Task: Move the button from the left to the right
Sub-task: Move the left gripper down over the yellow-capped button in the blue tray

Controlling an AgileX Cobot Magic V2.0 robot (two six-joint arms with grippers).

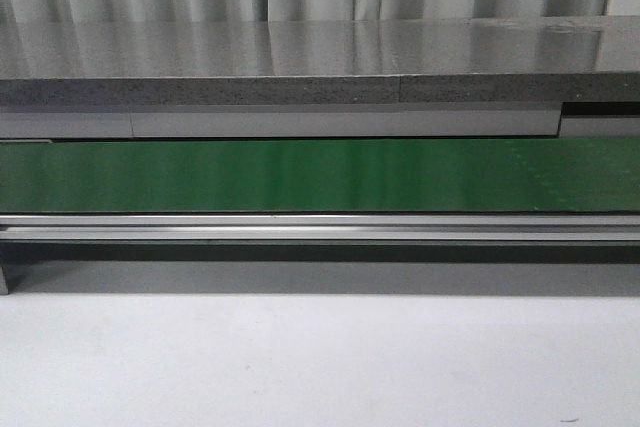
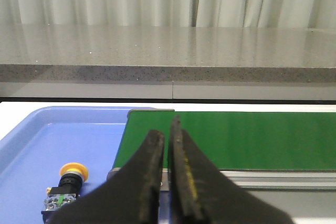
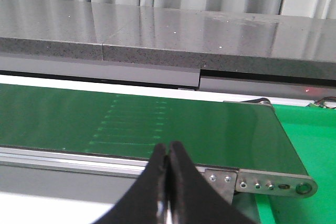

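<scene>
Green conveyor belt (image 1: 320,175), one button (image 2: 65,188) on blue tray (image 2: 31,145), left gripper (image 2: 167,139) nearly closed, right gripper (image 3: 167,148) closed, both empty.

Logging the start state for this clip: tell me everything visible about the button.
The button shows only in the left wrist view. It has a round yellow-orange mushroom cap, a black collar and a boxy body with small green and pale marks, looking like plastic. It lies tipped on its side on the floor of the blue tray, beside the green belt's end. Nothing grips it; the left gripper is apart from it, nearly closed.
</scene>
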